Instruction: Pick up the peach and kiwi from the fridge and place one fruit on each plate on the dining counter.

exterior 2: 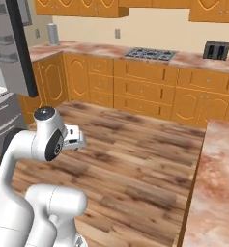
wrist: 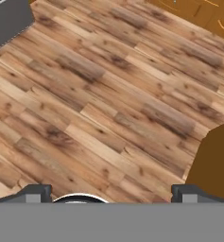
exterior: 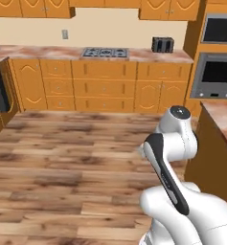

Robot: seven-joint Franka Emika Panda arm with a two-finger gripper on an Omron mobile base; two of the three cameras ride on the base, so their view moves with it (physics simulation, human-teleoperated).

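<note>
Hand view, tool (wrist: 111, 193) wide open, empty

Bare wood floor (wrist: 108, 104) lies open; dining counter (wrist: 215, 160) blocks the right

No legible text, label, brand, number or sign is found on any surface in the three views.
</note>
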